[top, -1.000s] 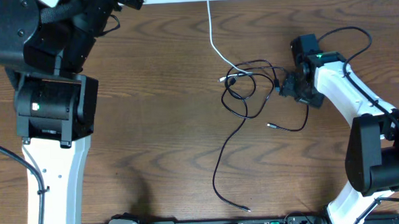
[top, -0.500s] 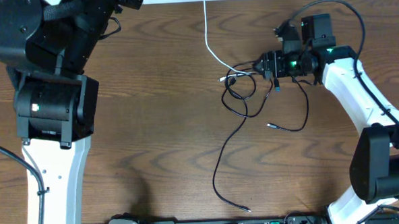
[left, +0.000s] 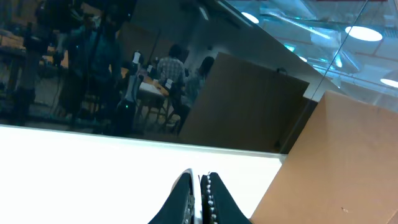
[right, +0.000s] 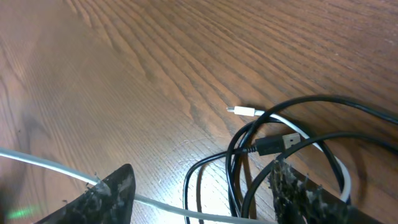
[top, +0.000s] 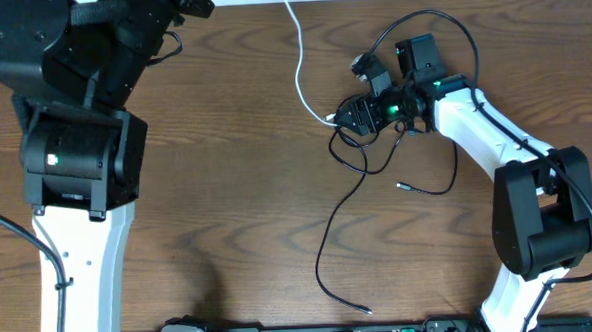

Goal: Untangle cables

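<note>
Now, right tool (right: 202, 190) parted astride the tangled black cables (right: 273, 144) and white cable (right: 247, 112); left tool (left: 199, 196) closed.

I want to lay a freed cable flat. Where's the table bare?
Bare table between the left arm and the black cables, and between those cables and the right arm. Crowded: the tangle with the white cable at the right gripper.

One white cable (top: 297, 56), two black cables (top: 318, 255), two robot arms (top: 75, 146) (top: 495, 147), one wooden table (top: 227, 189)
</note>
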`<action>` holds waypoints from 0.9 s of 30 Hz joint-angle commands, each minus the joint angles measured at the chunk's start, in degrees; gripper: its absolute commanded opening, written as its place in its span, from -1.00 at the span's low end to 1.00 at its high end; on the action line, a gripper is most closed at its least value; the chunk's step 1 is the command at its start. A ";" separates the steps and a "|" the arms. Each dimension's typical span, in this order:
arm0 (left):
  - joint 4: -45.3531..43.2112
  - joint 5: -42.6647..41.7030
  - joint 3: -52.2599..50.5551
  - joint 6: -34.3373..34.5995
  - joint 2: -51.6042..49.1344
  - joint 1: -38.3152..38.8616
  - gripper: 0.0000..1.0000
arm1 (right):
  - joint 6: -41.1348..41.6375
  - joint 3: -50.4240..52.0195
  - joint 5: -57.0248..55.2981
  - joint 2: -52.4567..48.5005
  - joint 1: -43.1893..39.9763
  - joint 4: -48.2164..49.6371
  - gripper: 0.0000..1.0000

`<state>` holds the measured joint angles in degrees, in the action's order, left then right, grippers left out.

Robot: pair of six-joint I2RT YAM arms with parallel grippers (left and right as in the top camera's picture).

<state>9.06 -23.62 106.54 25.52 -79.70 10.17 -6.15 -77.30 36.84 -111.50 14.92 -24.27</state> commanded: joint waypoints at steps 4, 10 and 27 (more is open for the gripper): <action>-1.31 0.33 0.20 0.31 0.72 -0.24 -0.85 | -1.29 -1.31 7.39 2.58 -2.80 -1.05 0.64; -2.91 0.33 0.20 0.33 0.72 -0.24 -0.85 | -7.17 -1.29 10.25 3.56 -4.17 -3.08 0.80; 0.28 0.31 0.20 0.31 0.63 -0.24 -0.85 | -7.91 -1.36 -9.11 1.86 1.95 -2.12 -0.40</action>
<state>7.94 -23.64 106.54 25.54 -79.70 10.17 -17.91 -77.62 34.68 -109.47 16.99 -27.18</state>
